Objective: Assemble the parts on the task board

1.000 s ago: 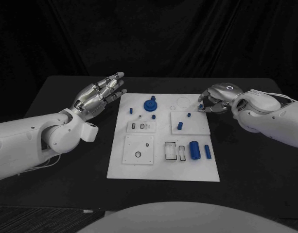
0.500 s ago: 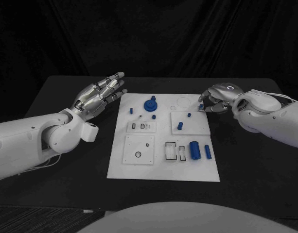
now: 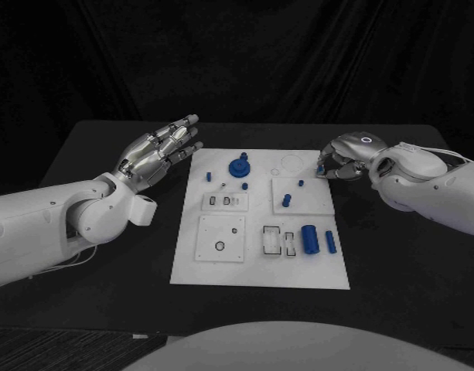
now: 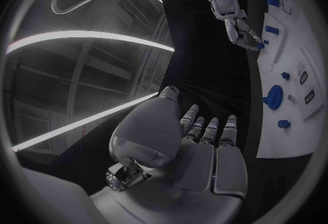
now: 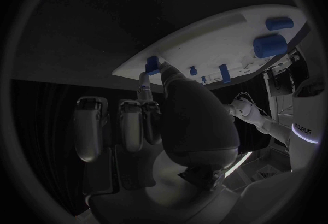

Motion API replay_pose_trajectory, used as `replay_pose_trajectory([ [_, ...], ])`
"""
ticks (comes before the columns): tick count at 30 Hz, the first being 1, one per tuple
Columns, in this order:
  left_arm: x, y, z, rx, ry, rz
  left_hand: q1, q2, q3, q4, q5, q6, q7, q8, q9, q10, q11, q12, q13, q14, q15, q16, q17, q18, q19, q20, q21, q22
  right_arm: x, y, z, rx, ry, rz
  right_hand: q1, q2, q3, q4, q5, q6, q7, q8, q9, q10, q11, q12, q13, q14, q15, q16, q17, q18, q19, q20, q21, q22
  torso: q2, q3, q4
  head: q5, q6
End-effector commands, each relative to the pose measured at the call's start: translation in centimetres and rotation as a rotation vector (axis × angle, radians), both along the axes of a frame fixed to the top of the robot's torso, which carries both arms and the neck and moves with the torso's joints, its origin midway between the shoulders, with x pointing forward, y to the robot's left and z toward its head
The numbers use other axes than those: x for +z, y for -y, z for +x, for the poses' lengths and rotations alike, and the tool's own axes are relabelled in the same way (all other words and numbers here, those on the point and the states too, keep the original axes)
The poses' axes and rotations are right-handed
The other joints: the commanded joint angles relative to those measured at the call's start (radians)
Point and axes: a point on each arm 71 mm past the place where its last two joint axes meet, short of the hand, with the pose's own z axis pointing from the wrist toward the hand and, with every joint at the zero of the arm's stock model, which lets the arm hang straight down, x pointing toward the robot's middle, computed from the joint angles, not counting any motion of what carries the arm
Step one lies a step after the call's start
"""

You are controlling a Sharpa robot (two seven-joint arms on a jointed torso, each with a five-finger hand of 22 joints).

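White board [image 3: 261, 267] is seen mid-bench [image 3: 103, 147], w/ blue parts spread on it. Nothing much is changed vs. a sec ago: both arms are kept where they were, parts are unmoved. So the step is judged paused or very slow, prob. a careful pinch at the board's far right edge; the assembly itself looks barely begun.

Right hand [image 3: 342, 160] is held at the board's far right corner, fingers [image 5: 146, 88] curled in & brought together on a small blue peg [image 5: 152, 64] at the board edge. In the right wrist view the peg is seen touched by a fingertip & thumb; it's taken as pinched, tho whether it's lifted off the board can't be told.

Left hand [image 3: 158, 149] is held off the board's left side, near the far left corner, above the bench. Its fingers [image 4: 205, 130] are stretched out, apart, w/ nothing in them — released.

Other parts: a round blue knob [image 3: 239, 165] on the far middle of the board, a short peg [image 3: 286, 200] on the right-hand square plate, two blue cylinders [image 3: 310, 239] lying side by side nearer the robot. All are untouched.
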Motion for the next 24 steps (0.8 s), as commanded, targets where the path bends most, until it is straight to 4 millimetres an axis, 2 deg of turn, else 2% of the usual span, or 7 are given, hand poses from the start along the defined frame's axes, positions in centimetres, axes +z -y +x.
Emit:
replay_pose_trajectory([
  [1, 0.58, -0.05, -0.12, 0.001, 0.063, -0.058, 0.010, 0.003, 0.008, 0.001, 0.003, -0.002, 0.002, -0.001, 0.000, 0.000, 0.004, -0.003, -0.001, 0.000, 0.009, -0.004, -0.001, 0.014, 0.000, 0.000, 0.001, -0.001, -0.14, 0.12, -0.02, -0.018, -0.005, -0.004, 0.013, 0.002, -0.002, -0.005, 0.003, 0.009, -0.002, 0.006, 0.004, 0.107, 0.005, 0.003, 0.263, 0.106, 0.009, 0.003, 0.263, 0.008, 0.073, 0.008, -0.005, 0.242, 0.000, 0.0000, -0.0001, 0.003, 0.000],
  [11, 0.60, -0.12, -0.13, 0.002, 0.064, -0.059, 0.011, 0.003, 0.008, 0.000, 0.004, -0.002, 0.003, 0.000, 0.000, 0.000, 0.005, -0.003, -0.001, 0.000, 0.010, -0.004, -0.001, 0.014, 0.000, 0.001, 0.001, -0.001, -0.12, -0.05, -0.02, -0.012, -0.002, -0.002, 0.022, 0.010, 0.001, -0.013, 0.009, 0.022, -0.004, 0.017, 0.021, 0.107, 0.004, 0.003, 0.263, 0.106, 0.007, 0.003, 0.263, 0.008, 0.073, 0.008, -0.005, 0.242, 0.000, -0.0001, -0.0003, 0.006, 0.000],
  [16, 0.59, -0.18, -0.13, 0.003, 0.064, -0.059, 0.011, 0.003, 0.008, 0.000, 0.004, -0.002, 0.003, 0.000, 0.000, 0.000, 0.005, -0.003, -0.001, 0.000, 0.010, -0.004, -0.001, 0.014, 0.000, 0.001, 0.001, -0.001, 0.00, -0.12, -0.03, -0.003, 0.013, 0.007, 0.035, 0.019, 0.006, -0.025, 0.041, 0.022, -0.006, 0.021, 0.039, 0.107, 0.003, 0.003, 0.263, 0.106, 0.005, 0.003, 0.263, 0.008, 0.073, 0.006, -0.005, 0.242, 0.000, -0.0005, 0.0006, 0.005, 0.000],
  [21, 0.58, -0.14, -0.11, 0.000, 0.063, -0.060, 0.012, 0.003, 0.009, 0.000, 0.004, -0.002, 0.004, 0.000, 0.000, 0.000, 0.005, -0.003, -0.001, 0.000, 0.010, -0.004, -0.001, 0.014, 0.000, 0.002, 0.001, -0.001, 0.27, -0.28, -0.17, 0.011, 0.039, 0.023, 0.049, 0.028, 0.014, -0.041, 0.097, 0.031, -0.008, 0.030, 0.062, 0.107, 0.001, 0.003, 0.263, 0.106, 0.002, 0.003, 0.263, 0.006, 0.079, 0.003, 0.006, 0.246, 0.000, -0.0005, 0.0004, 0.002, 0.000],
  [24, 0.57, -0.11, -0.10, -0.001, 0.062, -0.060, 0.012, 0.003, 0.009, 0.000, 0.004, -0.002, 0.004, 0.000, 0.000, 0.000, 0.005, -0.003, -0.001, 0.000, 0.010, -0.004, -0.001, 0.014, 0.000, 0.002, 0.001, -0.001, 0.66, -0.41, -0.29, 0.019, 0.056, 0.034, 0.052, 0.029, 0.015, -0.045, 0.107, 0.034, -0.008, 0.031, 0.067, 0.107, 0.001, 0.003, 0.263, 0.106, 0.001, 0.003, 0.263, 0.005, 0.079, 0.002, 0.007, 0.246, 0.000, -0.0001, 0.0000, 0.005, 0.000],
])
